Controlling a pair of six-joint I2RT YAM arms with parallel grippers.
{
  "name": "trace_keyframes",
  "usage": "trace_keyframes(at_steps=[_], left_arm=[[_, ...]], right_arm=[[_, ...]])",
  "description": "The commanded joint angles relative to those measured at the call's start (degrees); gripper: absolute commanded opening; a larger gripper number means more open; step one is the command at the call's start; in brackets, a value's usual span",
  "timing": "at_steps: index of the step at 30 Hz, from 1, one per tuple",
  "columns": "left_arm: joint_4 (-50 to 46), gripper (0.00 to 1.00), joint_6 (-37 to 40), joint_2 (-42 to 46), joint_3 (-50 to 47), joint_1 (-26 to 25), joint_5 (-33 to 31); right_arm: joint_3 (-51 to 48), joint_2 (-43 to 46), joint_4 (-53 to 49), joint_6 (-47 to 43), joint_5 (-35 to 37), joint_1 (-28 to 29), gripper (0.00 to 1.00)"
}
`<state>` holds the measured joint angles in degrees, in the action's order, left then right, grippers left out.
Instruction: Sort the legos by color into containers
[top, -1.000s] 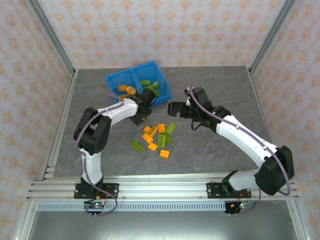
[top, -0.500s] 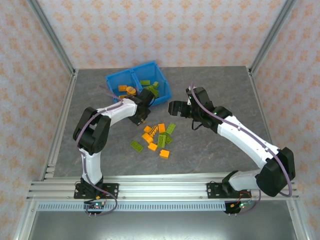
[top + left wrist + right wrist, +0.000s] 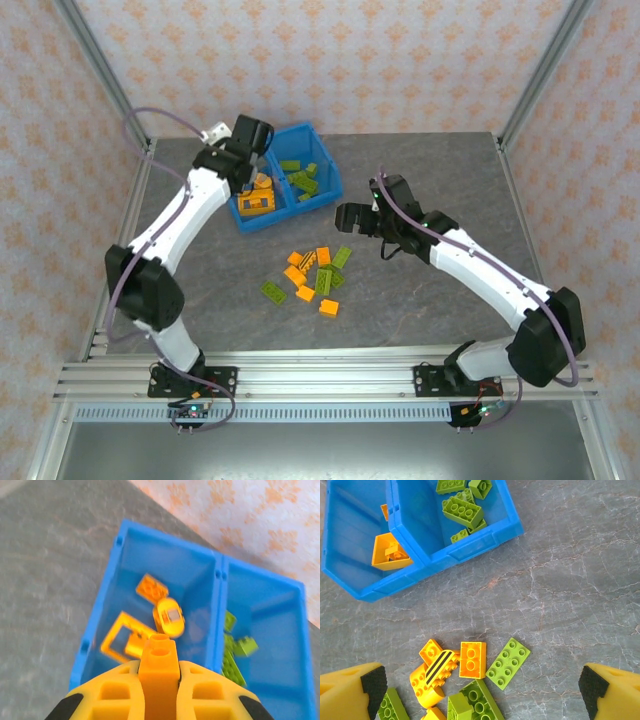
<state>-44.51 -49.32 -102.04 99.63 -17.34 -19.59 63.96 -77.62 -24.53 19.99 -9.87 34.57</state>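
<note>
grey table; brick in left tool

Grey marbled table, orange-patterned walls

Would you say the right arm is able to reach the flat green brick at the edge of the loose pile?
Probably yes: the flat green brick lies uncovered on the table, and the open jaws of the right arm hang over the pile with nothing in between.
</note>
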Motion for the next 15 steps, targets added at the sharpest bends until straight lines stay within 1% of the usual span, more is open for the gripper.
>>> trace_keyframes(at_steps=[1,3,7,9,10,12,15], left_arm=[[-4.6,0.03,7.0,-9.3,5.2,2.0,-1.3],[-4.0,0.05,7.6,-13.0,7.7,2.9,-1.5],[-4.6,0.13,9.4,-19.0,13.4,4.2,-1.6],[-4.7,0.17,9.7,-20.7,14.9,4.5,-1.5],[-4.6,0.21,9.7,-21.1,15.1,4.6,-1.5],[-4.7,0.32,9.3,-21.4,15.2,4.6,-1.6],[-5.7,0.41,8.6,-20.6,15.1,4.7,-2.6]], right_arm=[[2.0,0.5,-1.4,1.0,0.8,-0.1,0.99],[1.8,1.1,-2.2,1.1,1.0,-0.1,1.00],[1.0,2.5,-3.7,1.0,1.5,-0.1,0.99],[0.6,3.3,-4.2,0.9,2.2,-0.1,1.00],[0.4,3.7,-4.4,0.9,2.4,0.0,0.99],[0.3,4.0,-4.4,0.9,2.6,-0.1,0.99],[0.6,3.7,-4.4,1.0,2.3,-0.1,0.99]])
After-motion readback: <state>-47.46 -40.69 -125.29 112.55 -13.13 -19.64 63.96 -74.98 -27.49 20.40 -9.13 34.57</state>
